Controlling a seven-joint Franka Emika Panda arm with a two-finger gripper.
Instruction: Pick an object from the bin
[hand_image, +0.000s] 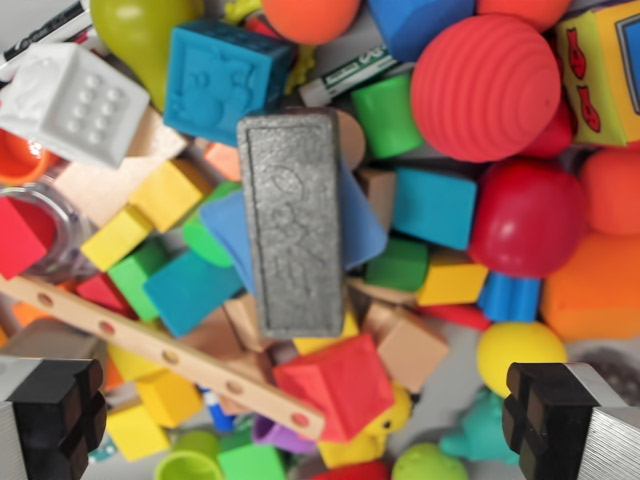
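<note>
End effector (310, 415) hovers, fingers wide apart, above the grey block (292, 225) — best move: centre over that block, descend straight, pinch its long sides.

We see a red ribbed ball (485, 85) high in the heap. A green cylinder (385, 115) touches it on the wrist view's left, with a white marker (350, 75) just beyond. Farther left sit a blue embossed cube (225, 75) and, close beside it, a white studded block (72, 100). Below the ball lies a smooth red ball (525, 215), with a teal block (433, 207) beside it. Far down-left, a holed wooden strip (160, 352) slants.
</note>
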